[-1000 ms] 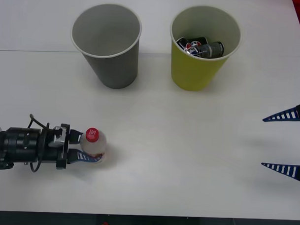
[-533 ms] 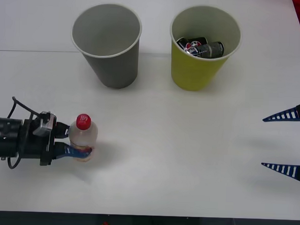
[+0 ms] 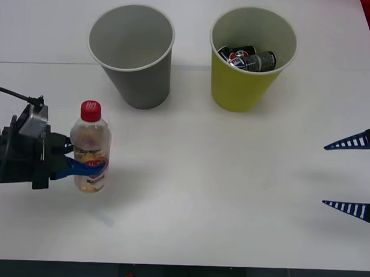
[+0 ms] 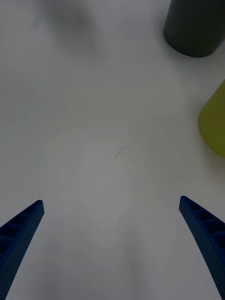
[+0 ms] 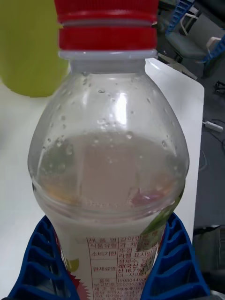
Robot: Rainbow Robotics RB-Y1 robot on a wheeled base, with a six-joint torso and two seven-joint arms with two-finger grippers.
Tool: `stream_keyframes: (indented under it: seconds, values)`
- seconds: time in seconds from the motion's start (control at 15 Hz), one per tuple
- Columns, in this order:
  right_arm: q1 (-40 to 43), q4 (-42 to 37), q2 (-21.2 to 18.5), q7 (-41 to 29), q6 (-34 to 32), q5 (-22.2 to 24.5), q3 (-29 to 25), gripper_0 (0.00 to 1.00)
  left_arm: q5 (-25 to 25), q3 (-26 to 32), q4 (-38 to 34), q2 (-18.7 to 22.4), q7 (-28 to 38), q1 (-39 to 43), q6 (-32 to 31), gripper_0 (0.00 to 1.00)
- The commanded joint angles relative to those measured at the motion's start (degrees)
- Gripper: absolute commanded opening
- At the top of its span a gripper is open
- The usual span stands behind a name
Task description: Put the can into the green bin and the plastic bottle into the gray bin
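While the left gripper (image 3: 81, 165) pinches the small clear red-capped plastic bottle (image 3: 89, 148) low, seemingly airborne, it could tip missing the gray cup-shaped bin (image 3: 132, 51); right gripper (image 3: 352, 176) idles spread.

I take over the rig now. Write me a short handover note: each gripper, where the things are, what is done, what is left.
Left gripper: shut on the plastic bottle, upright, at the table's left, in front of the gray bin.
Right gripper: open, idle at the right edge.
Done: the can lies in the green bin.
Left: carry the bottle over the gray bin, which has nothing inside, and release it.
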Motion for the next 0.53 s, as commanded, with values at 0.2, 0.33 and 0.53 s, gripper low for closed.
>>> stream_keyframes:
  seconds: [0.2, 0.33, 0.53]
  values:
    - [0.0, 0.0, 0.0, 0.0, 0.0, 0.0, 0.0, 1.00, -10.1, 6.8, -11.3, 3.1, 21.4, 0.2, 0.9, 0.00]
    - [0.0, 0.0, 0.0, 0.0, 0.0, 0.0, 0.0, 1.00, -13.2, 9.4, -15.5, 4.4, 31.0, 0.2, 0.8, 0.00]
    - [0.0, 0.0, 0.0, 0.0, 0.0, 0.0, 0.0, 1.00, -15.9, 12.8, -18.9, 7.7, 41.7, 0.1, 0.9, 0.00]
